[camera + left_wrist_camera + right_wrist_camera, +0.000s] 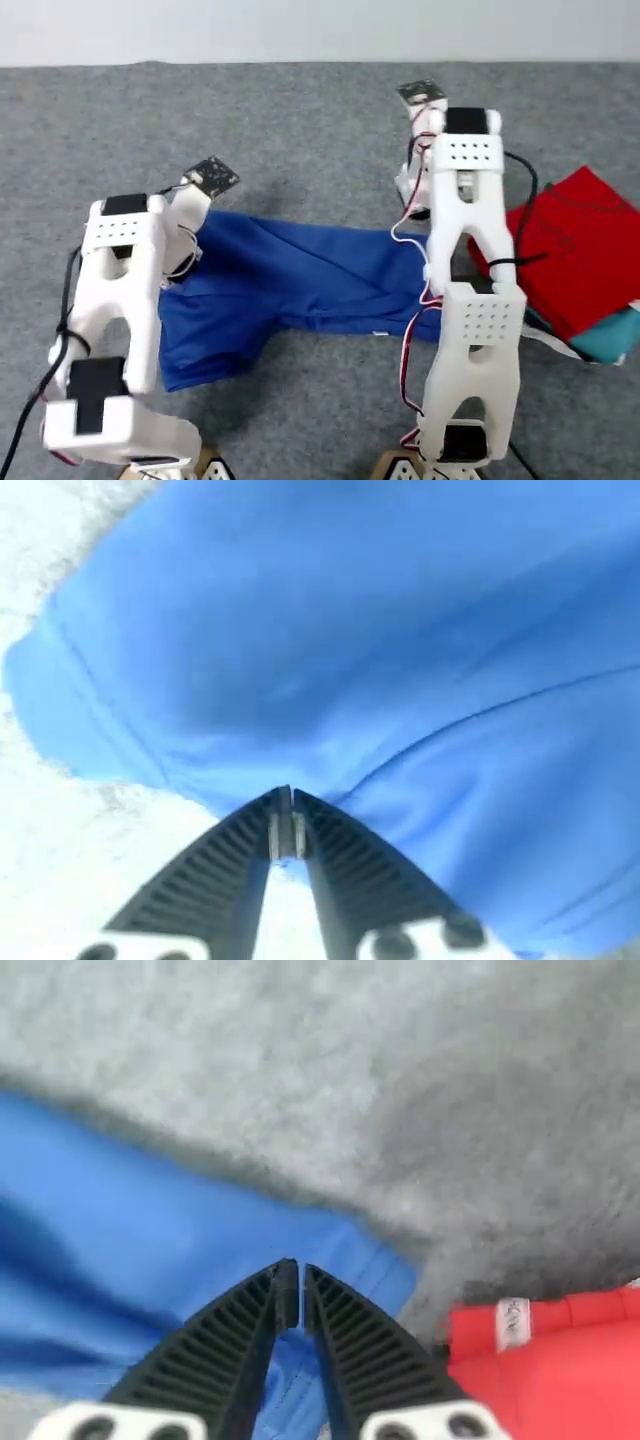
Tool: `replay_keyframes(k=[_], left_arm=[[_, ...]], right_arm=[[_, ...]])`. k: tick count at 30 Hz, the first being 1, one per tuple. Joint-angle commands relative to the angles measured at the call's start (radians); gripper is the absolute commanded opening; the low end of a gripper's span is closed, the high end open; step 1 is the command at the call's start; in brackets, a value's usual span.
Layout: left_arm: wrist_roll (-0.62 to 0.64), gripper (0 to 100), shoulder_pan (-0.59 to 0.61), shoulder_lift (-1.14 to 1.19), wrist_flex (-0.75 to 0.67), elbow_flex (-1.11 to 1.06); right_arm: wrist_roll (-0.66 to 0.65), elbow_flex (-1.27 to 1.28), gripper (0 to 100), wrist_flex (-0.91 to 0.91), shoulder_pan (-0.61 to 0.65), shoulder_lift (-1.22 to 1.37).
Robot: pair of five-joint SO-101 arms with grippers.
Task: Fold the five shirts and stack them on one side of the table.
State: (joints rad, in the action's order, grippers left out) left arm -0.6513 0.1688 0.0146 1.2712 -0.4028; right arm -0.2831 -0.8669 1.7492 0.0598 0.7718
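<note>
Nearest, the left arm (pixel 125 290) and the right arm (pixel 470 320) each cover one end of the blue shirt (pixel 300 290), which lies crumpled mid-way across the grey surface (pixel 300 120). The left pincer (pixel 285 820) is clamped on its cloth, and the right pincer (pixel 293 1285) is pinched narrowly on its other end. Beside that end a folded red shirt (pixel 580 250) rests on a teal shirt (pixel 612 340). The red shirt's white tag (pixel 512 1322) is unreadable. Five shirts in all.

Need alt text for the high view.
A blue shirt lies rumpled across a grey table between two white robot arms, the left arm at one end and the right arm at the other. Beside the right arm, a folded red shirt sits on a teal shirt.
</note>
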Motion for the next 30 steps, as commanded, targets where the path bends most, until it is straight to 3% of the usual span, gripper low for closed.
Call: replay_keyframes(k=[1,6,17,22,30], left_arm=[[-0.003,1,-0.011,-0.064,0.000,-0.018],[-0.005,1,-0.025,-0.063,-0.060,-0.101],[-0.006,1,-0.026,-0.063,-0.107,-0.154],[-0.006,1,-0.021,-0.060,-0.107,-0.157],[-0.008,1,-0.020,0.110,-0.104,-0.148]], right_arm=[[-0.006,-0.003,10.9,0.047,-0.013,-0.041],[0.048,0.003,17.0,0.044,-0.054,0.005],[0.089,0.000,16.6,0.013,-0.079,0.186],[0.084,-0.029,1.5,-0.031,-0.073,0.222],[0.034,-0.245,1.1,-0.035,-0.081,0.229]])
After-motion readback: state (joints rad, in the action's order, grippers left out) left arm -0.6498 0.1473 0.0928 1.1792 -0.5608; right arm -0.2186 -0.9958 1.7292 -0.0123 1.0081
